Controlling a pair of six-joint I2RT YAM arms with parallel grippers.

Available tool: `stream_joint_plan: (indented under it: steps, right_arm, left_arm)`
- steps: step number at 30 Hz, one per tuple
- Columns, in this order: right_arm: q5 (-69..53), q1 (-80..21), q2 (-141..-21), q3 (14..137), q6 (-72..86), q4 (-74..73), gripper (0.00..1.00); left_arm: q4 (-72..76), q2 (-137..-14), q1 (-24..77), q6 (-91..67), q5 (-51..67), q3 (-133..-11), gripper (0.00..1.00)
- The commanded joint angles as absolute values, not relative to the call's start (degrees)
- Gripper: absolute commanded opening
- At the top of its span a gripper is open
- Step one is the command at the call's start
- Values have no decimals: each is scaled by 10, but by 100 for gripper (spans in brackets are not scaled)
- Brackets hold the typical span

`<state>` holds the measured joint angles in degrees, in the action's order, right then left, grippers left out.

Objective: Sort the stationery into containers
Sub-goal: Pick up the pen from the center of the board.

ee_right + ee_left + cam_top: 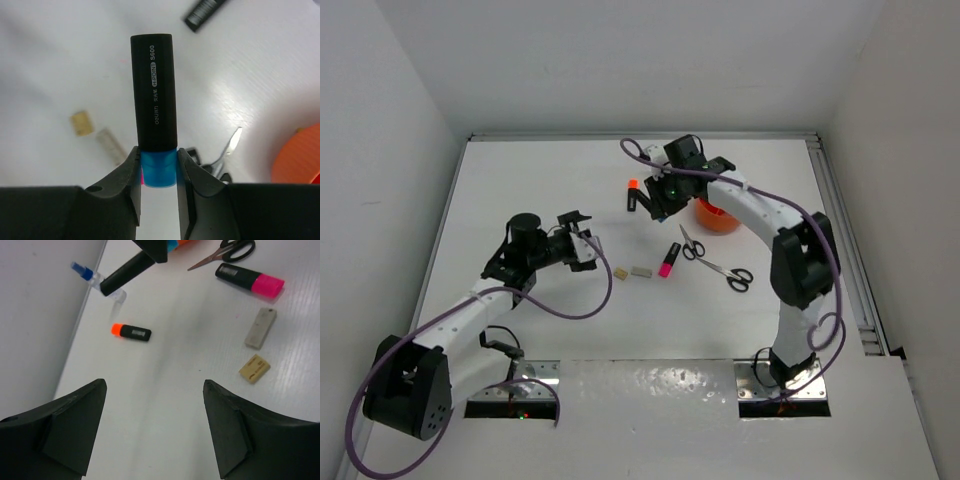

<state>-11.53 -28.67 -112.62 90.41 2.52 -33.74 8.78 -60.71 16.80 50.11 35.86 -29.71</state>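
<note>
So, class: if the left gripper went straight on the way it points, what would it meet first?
Probably bare table, just right of the orange-capped marker; depth is unclear.

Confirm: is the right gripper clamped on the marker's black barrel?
No, the right gripper pinches the blue-capped marker by its blue cap; the black barrel sticks out free.

The right tool (158,172) grips a blue-capped black marker (154,95).
</note>
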Motion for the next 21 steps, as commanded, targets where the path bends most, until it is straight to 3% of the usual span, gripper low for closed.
stream_joint_plan:
  steps: [1,9,21]
  right_arm:
    - [-166,-334,-1057,881,19,-360,0]
    - [-197,-417,-1055,925,73,-397,0]
    - [-215,-443,-1043,934,102,-364,0]
  left_arm:
    - [136,-589,184,681,372,-289,76]
    - [149,-585,213,780,366,-284,77]
    - [111,-589,227,801,360,-275,71]
